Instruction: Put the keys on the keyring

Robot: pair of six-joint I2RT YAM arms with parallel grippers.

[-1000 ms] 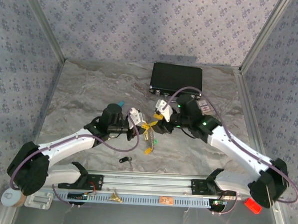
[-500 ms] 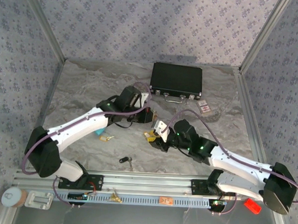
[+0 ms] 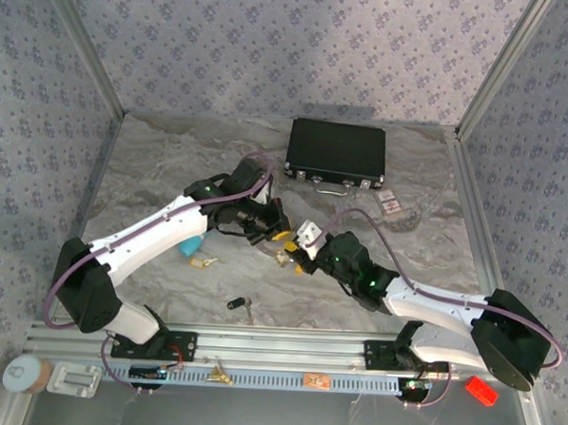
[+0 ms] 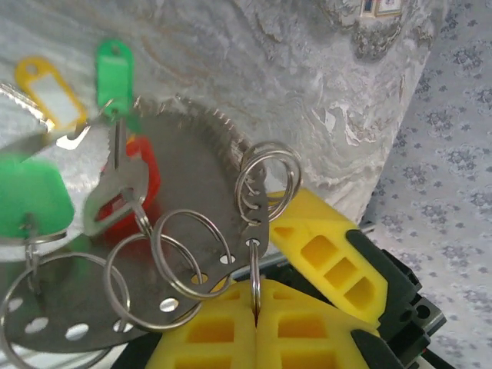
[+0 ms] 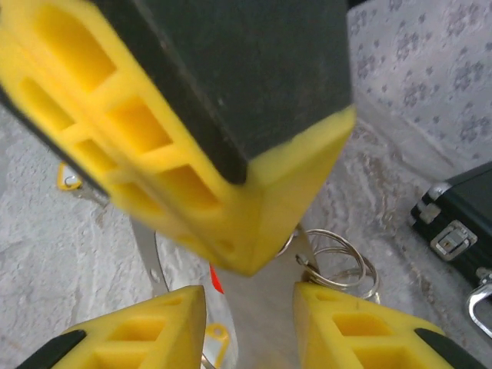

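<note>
I am holding the keyring (image 4: pixel 257 184) over the table (image 3: pixel 153 168) with the left gripper (image 4: pixel 255 307) pinched tight on 1 split ring, the right gripper (image 5: pixel 244 307) hovering jaws-apart beside it — several keys are hanging on already, a yellow tag (image 3: pixel 202 262) is lying loose, so I am judging it partway.

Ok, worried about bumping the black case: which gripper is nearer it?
Left. The left gripper hangs in front of the black case; the right gripper sits nearer the front rail.
</note>
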